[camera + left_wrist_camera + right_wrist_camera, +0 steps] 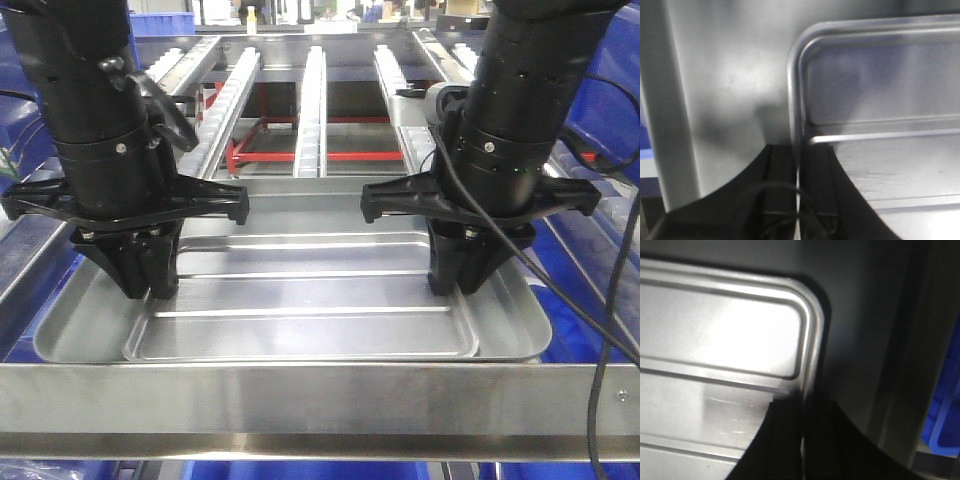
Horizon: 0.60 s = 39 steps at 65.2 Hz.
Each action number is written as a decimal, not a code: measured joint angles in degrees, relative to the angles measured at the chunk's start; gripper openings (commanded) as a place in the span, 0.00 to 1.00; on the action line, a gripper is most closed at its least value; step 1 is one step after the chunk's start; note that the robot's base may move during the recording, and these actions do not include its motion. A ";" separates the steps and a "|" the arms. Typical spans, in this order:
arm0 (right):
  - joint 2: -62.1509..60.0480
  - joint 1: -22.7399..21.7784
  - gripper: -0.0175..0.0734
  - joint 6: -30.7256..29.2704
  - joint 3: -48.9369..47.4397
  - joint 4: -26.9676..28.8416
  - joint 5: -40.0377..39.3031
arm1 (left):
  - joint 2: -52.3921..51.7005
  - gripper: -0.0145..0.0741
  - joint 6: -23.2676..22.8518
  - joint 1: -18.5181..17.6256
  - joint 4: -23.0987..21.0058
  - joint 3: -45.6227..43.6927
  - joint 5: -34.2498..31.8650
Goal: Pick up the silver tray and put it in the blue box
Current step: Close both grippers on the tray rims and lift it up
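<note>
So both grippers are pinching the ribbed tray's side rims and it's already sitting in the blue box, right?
Not boxed yet: the front-facing view shows the silver tray nested in a larger silver tray. The left gripper and right gripper do pinch its side rims.

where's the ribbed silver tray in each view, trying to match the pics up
Exterior front: silver tray lies bottom centre, nested in a larger tray, between the left gripper and right gripper.
Left wrist: silver tray fills the right side, left rim pinched by the left gripper.
Right wrist: silver tray fills the left side, right rim pinched by the right gripper.
Shared landmark: its raised rib, seen in all three.
</note>
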 measured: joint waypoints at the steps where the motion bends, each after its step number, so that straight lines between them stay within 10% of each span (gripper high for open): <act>1: 0.00 0.00 0.26 0.10 0.00 0.00 0.00 | 0.00 0.05 -0.13 0.00 0.00 0.00 0.00; 39: -15.96 0.10 0.26 0.81 0.10 1.30 7.30 | -14.39 0.05 -1.91 -1.35 2.24 -3.41 9.63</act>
